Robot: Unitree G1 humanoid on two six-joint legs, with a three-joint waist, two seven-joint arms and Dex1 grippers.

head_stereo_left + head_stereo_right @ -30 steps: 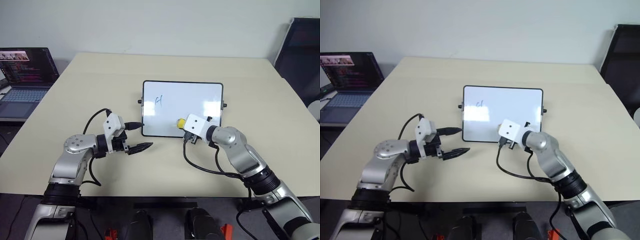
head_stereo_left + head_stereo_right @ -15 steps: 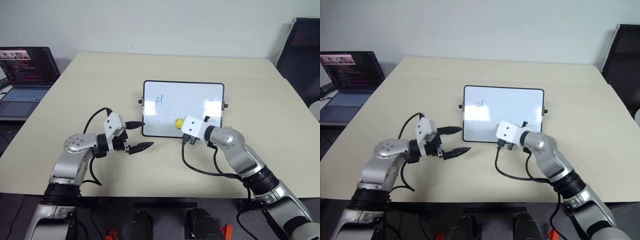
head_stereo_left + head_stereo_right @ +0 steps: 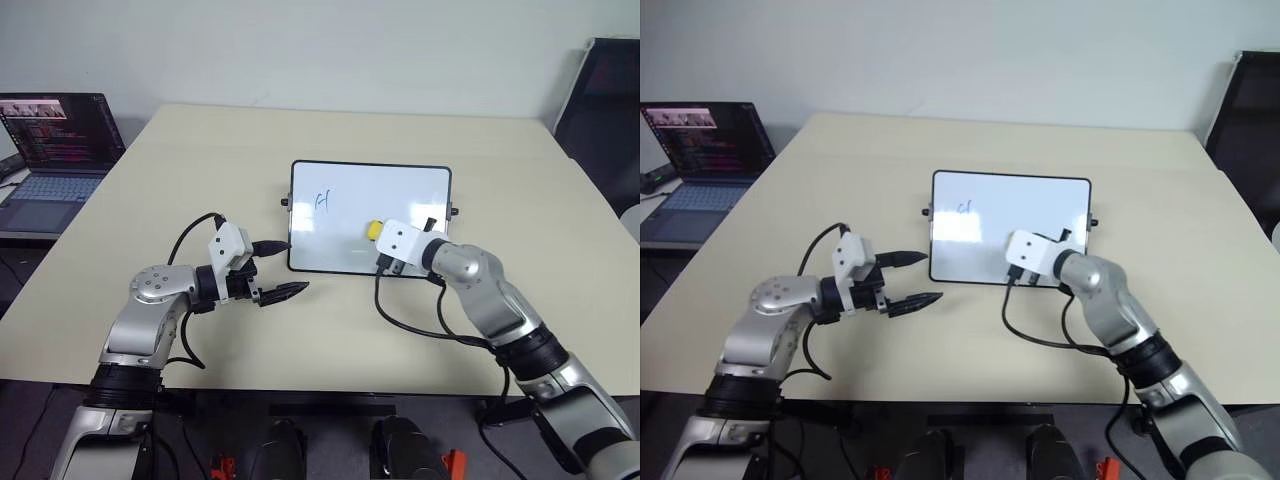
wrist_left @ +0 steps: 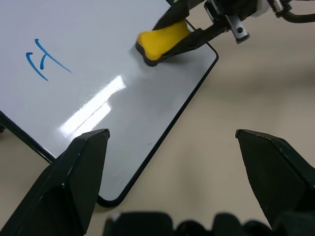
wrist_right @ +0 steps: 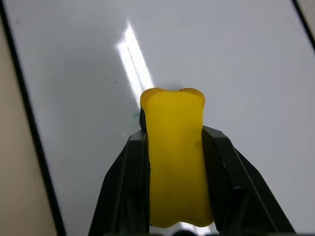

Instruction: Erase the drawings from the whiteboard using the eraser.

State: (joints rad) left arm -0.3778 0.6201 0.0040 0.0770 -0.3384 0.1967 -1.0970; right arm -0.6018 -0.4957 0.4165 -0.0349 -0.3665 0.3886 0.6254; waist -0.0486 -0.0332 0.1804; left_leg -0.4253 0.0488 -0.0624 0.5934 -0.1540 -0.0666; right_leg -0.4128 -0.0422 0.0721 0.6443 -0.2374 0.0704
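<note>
Pinching the yellow eraser [image 5: 175, 162] against the whiteboard [image 3: 340, 240] on the table [image 3: 200, 170], right gripper [image 4: 189, 34] clamped on it, one blue drawing [image 3: 322, 200] near the board's far left, left gripper [image 3: 280, 270] spread wide beside the board's near left corner.

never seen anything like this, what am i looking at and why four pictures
It is a two-armed robot at a table. Each arm ends in a two-fingered tool. Two pictures come from cameras in its head, looking down over both arms. The other two come from a camera on each wrist, looking along that tool's fingers.

On the table lies a whiteboard with one blue drawing left on it. A laptop stands open on a separate surface off the table's left side.

The right tool is shut on a yellow eraser, held on the board's surface. The left tool is open and holds nothing, beside the board's near left corner.
</note>
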